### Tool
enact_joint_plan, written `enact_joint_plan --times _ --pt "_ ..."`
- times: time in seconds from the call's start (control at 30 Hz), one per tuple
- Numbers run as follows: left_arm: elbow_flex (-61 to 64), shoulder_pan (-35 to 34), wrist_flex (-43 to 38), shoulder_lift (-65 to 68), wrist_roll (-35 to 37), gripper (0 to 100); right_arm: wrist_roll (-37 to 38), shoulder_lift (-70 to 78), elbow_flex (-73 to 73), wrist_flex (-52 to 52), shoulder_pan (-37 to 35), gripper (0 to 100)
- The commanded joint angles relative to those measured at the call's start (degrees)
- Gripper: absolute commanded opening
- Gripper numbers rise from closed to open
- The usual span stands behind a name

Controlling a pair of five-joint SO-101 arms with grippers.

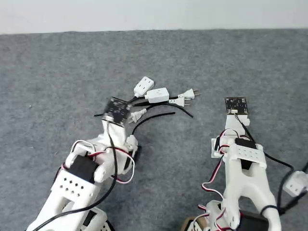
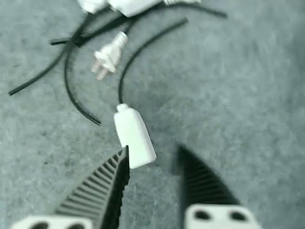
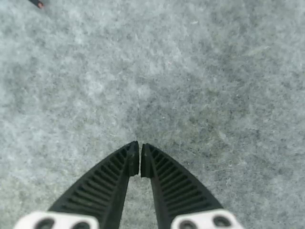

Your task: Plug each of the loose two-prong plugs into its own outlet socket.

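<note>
Sockets and plugs lie tangled in loose black cables (image 1: 166,114) on grey carpet (image 1: 57,72), ahead of the two arms. Take the middle socket (image 1: 157,94) as the mark. A second socket (image 1: 143,85) sits just beside it on its far left. A first plug (image 1: 190,93) and a second plug (image 1: 180,101) lie just to its right with their prongs pointing away from it; whether the second plug's body touches it cannot be told. A third plug (image 2: 109,55) lies loose near the middle socket on the arms' side, prongs bare. Farther from the middle socket, toward the left arm, a third socket (image 2: 134,136) lies flat at the end of a curved cable. Its free end touches the tip of one finger of the left gripper (image 2: 153,157), which is spread wide and holds nothing. The right gripper (image 3: 140,145) is well to the right of the middle socket, over bare carpet, its tips pressed almost together with nothing between them.
</note>
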Motion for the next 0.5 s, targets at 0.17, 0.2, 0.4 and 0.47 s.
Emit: enact_joint_plan --times 0.17,0.2,0.4,0.47 --pt "-0.66 4.66 -10.64 13.80 -2.29 1 0.62 0.13 -3.25 0.22 -0.48 0.9" --pt "-0.57 5.10 -12.13 15.12 -2.29 1 0.62 0.13 -3.25 0.22 -0.48 0.9" --pt "-0.40 2.37 -17.14 22.42 -2.20 1 0.62 0.13 -3.25 0.22 -0.48 0.9" --pt "-0.13 0.70 -18.11 24.18 -2.55 1 0.62 0.13 -3.25 0.13 -0.48 0.9"
